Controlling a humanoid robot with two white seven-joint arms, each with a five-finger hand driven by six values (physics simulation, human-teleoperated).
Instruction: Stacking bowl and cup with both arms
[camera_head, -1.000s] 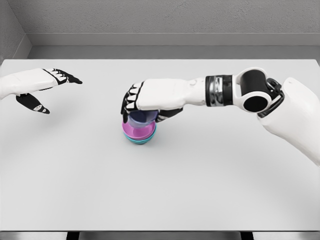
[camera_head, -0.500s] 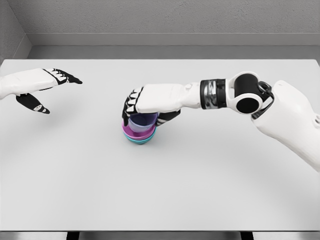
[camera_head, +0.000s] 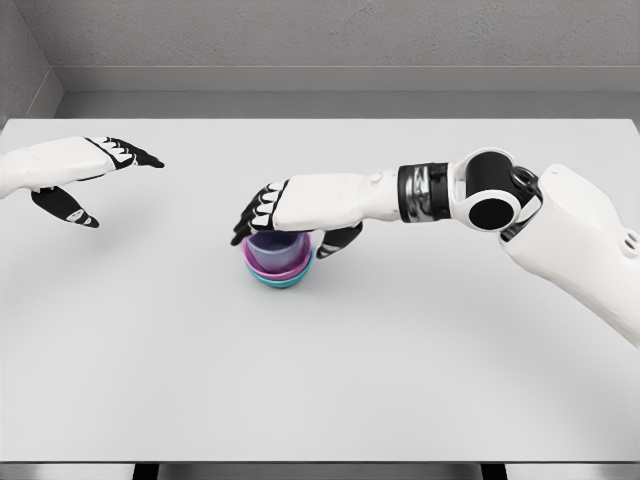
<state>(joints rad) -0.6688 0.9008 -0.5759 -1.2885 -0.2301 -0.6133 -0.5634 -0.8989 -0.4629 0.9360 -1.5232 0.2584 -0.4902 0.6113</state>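
Stacked dishes sit near the middle of the white counter (camera_head: 400, 400) in the head view, and they serve as the landmark for everything else. At the bottom of the stack is a teal bowl (camera_head: 277, 281), of which only a thin band shows; nested in it is a magenta bowl (camera_head: 270, 266), and a translucent lavender-blue cup (camera_head: 276, 246) stands upright inside that, its rim highest of the three. The right hand (camera_head: 300, 205) lies flat directly over the cup, palm down, with the white arm running off to the right of the stack toward a black-and-silver wrist band and a round black elbow joint. Its fingers (camera_head: 255, 212) are extended and loosely spread, reaching past the left rim of the cup and angled slightly downward, while the black thumb (camera_head: 338, 240) curls down just beside the right side of the cup. Whether the palm or thumb actually touches the cup cannot be told; the fingers do not wrap it. The left hand (camera_head: 70, 172) hangs well to the left of the stack and a little farther back, near the counter's left edge, apart from all three dishes. Its fingers (camera_head: 130, 153) are stretched out toward the stack and relaxed, with the thumb dropped below them, gripping nothing.
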